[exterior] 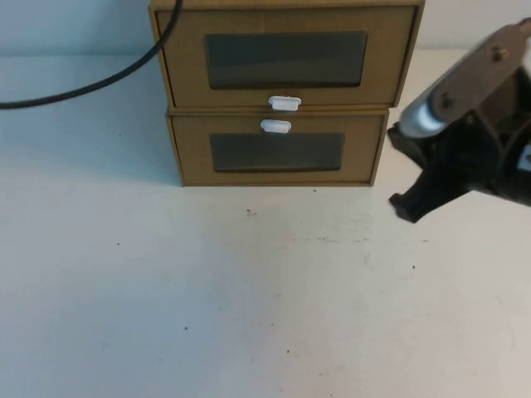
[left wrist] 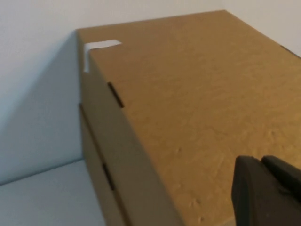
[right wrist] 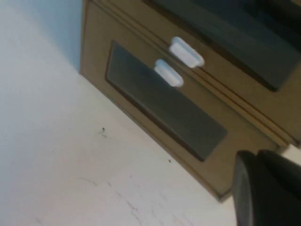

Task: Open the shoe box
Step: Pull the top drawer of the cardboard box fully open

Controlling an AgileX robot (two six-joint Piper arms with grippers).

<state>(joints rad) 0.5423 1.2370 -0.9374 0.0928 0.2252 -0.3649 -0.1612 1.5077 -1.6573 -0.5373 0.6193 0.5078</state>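
White tabletop (exterior: 249, 315) was seen across the whole foreground of the high view, with a pale wall (exterior: 75, 25) behind it. Two brown cardboard shoe boxes were stacked at the far middle of the table, the upper shoe box (exterior: 182, 83) set squarely on the lower shoe box (exterior: 192, 153). A dark window was set in each front: the upper window (exterior: 286, 60) and the lower window (exterior: 276, 152). A small white pull tab was fixed at the bottom edge of the upper front (exterior: 284, 103), and another at the top edge of the lower front (exterior: 275, 126), the two tabs lying just beside each other. Both fronts were seen flush and closed. A black cable (exterior: 99, 83) was draped from the top of the stack down and off to the robot's left.

The right gripper (exterior: 408, 206) was held above the table to the right of the lower box, near its right front corner and apart from it; its fingers (right wrist: 263, 188) were pressed together with nothing between them. The left gripper (left wrist: 268, 193) was seen only in its own wrist view, held just over the plain cardboard top of the upper box, where a strip of white tape (left wrist: 101, 45) was stuck at one corner. Whether it was clenched or released could not be told.
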